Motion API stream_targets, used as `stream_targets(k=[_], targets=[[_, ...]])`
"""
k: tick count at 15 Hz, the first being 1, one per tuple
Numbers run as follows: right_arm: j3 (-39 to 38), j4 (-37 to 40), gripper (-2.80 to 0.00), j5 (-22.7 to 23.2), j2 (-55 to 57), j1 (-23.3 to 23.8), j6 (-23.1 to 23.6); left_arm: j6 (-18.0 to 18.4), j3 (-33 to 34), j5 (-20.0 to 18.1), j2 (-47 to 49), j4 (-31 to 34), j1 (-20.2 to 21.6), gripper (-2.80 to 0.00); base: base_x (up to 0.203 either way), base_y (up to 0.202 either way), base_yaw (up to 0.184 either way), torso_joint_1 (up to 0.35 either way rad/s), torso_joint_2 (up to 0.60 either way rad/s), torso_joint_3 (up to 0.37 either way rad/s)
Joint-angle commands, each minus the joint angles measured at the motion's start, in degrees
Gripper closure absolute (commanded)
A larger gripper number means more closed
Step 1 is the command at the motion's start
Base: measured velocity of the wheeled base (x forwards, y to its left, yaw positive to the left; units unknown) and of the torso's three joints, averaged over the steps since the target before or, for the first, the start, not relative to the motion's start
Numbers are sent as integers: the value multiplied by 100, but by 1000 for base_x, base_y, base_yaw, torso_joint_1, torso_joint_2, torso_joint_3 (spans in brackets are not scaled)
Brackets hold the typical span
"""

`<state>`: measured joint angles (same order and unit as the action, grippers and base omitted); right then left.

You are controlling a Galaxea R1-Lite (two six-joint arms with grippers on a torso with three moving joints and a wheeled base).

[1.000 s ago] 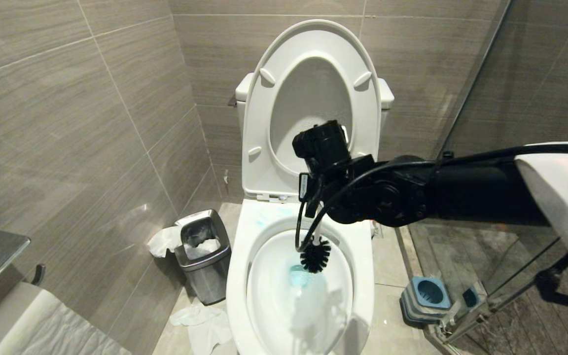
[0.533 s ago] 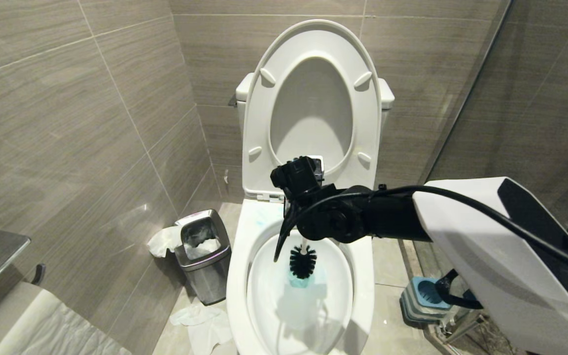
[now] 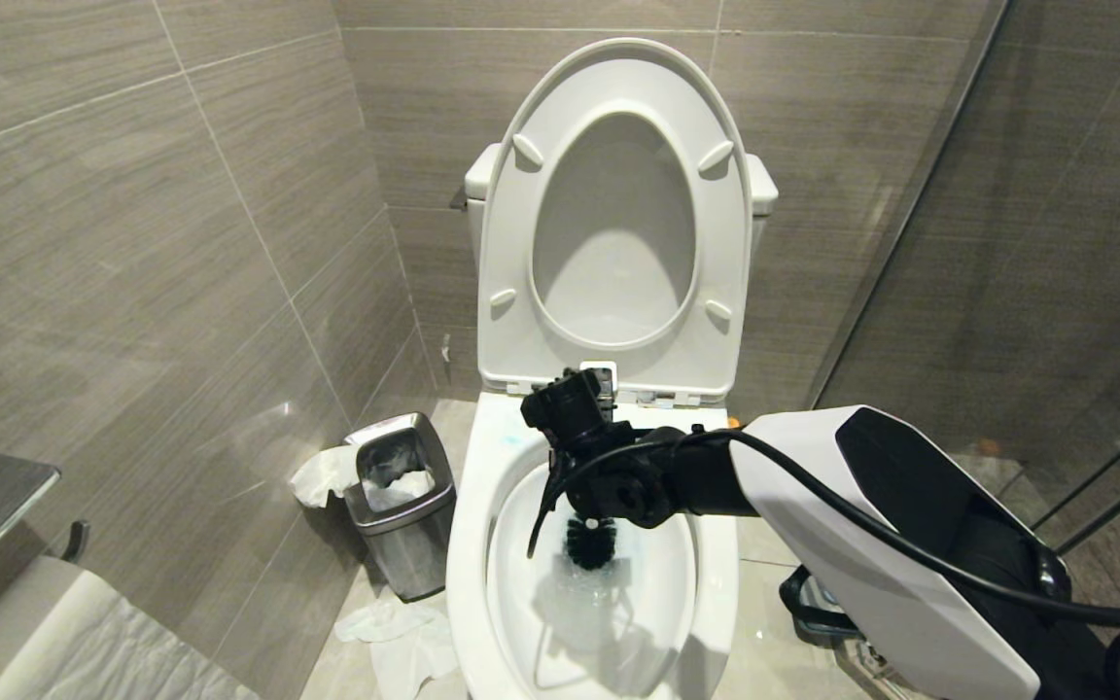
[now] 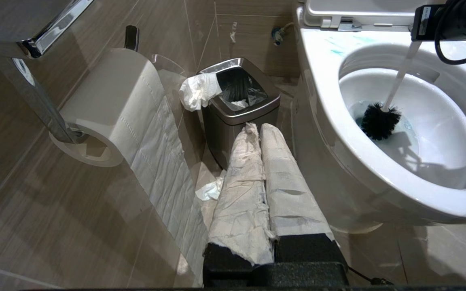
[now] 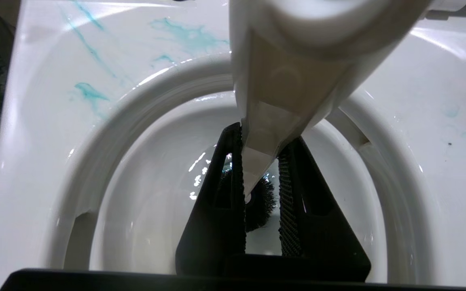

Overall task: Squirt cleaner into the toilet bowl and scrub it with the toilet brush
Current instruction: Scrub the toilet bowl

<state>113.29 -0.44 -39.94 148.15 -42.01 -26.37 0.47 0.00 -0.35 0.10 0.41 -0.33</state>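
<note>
The toilet bowl (image 3: 468, 544) is a glossy white oval basin under my right arm (image 3: 813, 486). My right gripper (image 5: 262, 135) points down over it, shut on the pale handle of the toilet brush (image 5: 281, 81). The dark bristle head (image 3: 589, 542) sits low in the basin at the water (image 4: 378, 121). Cleaner shows as turquoise streaks on the rear rim (image 5: 184, 36) and as a pale blue tint round the bristles. My left gripper (image 4: 257, 128), its fingers wrapped in white paper, is shut on nothing, raised by the paper roll.
A steel waste bin (image 3: 400, 496) with tissue stands left of the bowl, and crumpled tissue (image 3: 395, 632) lies on the floor. The seat and lid (image 3: 613, 194) are raised. A toilet-paper roll (image 4: 111, 105) hangs near left. A glass shower wall (image 3: 1007, 243) stands right.
My right arm has dropped and swung leftward, carrying the brush head from above the water down into the bowl. The forearm now covers the floor to the right. The left arm is still.
</note>
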Motion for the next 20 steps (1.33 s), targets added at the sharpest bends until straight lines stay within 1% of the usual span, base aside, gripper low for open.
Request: stream_targets(k=[1,3,6,8,10,13,16,20], targets=[[-21,42,0,-30,-53,-7,-132,6,9,0,8,11,-2,0,0,0,0,0,0,0],[-85,206,0,-31,-468,-31,-232,6,9,-6,8,11,5,0,0,0,0,0,0,0],[-151,860,0,-28,-1353,-163,-374,6,9,-9,8,11,-2,0,0,0,0,0,0,0],[-191,1277,0,-32,-1700,-271,-444,15,9,-9,8,2,-2,0,0,0,0,0,0,0],[-224,1279,0,-32,-1620,-281,-516,32,9,-9,8,2,-2,0,0,0,0,0,0,0],[-69,1241,0,-25,-1212,-251,-578,59,9,-17,8,2,-2,0,0,0,0,0,0,0],[9,1096,0,-28,-866,-144,-581,81,9,-17,8,2,-2,0,0,0,0,0,0,0],[18,1019,0,-14,-832,-62,-562,94,0,-17,8,11,-2,0,0,0,0,6,3,-125]])
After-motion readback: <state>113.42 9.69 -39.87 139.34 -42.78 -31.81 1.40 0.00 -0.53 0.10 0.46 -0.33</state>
